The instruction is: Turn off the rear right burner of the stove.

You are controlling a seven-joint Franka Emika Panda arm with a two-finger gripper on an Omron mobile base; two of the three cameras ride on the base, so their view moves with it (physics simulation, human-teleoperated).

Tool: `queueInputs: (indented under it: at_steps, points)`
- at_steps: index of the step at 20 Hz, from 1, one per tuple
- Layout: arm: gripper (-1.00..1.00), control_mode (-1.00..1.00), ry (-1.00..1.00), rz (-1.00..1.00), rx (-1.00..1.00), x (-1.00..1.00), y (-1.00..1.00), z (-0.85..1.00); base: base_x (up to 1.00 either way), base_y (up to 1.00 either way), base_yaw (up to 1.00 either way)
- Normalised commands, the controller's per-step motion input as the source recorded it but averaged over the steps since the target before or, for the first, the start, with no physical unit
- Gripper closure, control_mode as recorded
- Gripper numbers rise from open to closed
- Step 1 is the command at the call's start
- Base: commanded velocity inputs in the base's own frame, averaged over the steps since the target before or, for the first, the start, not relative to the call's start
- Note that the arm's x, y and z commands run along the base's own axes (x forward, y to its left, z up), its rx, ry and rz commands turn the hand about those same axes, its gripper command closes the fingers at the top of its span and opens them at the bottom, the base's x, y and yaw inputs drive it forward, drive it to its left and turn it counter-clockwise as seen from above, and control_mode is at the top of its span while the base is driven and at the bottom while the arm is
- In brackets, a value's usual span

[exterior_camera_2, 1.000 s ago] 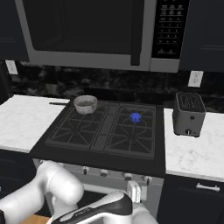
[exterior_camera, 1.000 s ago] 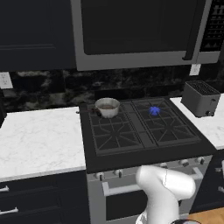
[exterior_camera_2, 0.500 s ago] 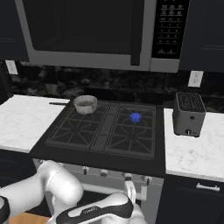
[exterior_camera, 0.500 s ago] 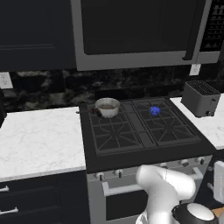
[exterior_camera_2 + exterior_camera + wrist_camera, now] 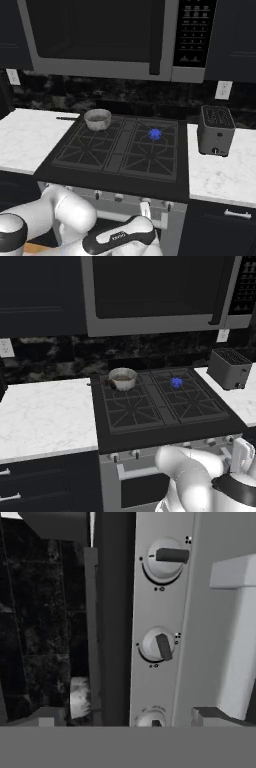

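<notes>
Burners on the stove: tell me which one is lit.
The rear right burner, beside the toaster side of the stove, shows a blue flame. The other three are dark; the rear left holds a small pot.
</notes>
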Motion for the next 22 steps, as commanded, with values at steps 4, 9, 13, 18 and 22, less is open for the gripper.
queueInputs:
  at_steps: [4, 9, 13, 18, 22]
  points:
    - [-1.0, -1.0, -0.13, 0.0, -0.01, 0.26, -0.03, -0.18, 0.0, 0.0, 0.0]
    - [-1.0, -1.0, -0.1, 0.0, 0.0, 0.3, -0.01, -0.15, 0.0, 0.0, 0.0]
    - [-1.0, -1.0, -0.09, 0.0, -0.03, 0.32, 0.0, -0.18, 0.0, 0.0, 0.0]
    - [-1.0, -1.0, -0.07, 0.0, -0.07, 0.21, 0.0, -0.26, 0.0, 0.0, 0.0]
    - [-1.0, -1.0, -0.06, 0.0, -0.04, 0.12, -0.04, -0.29, 0.0, 0.0, 0.0]
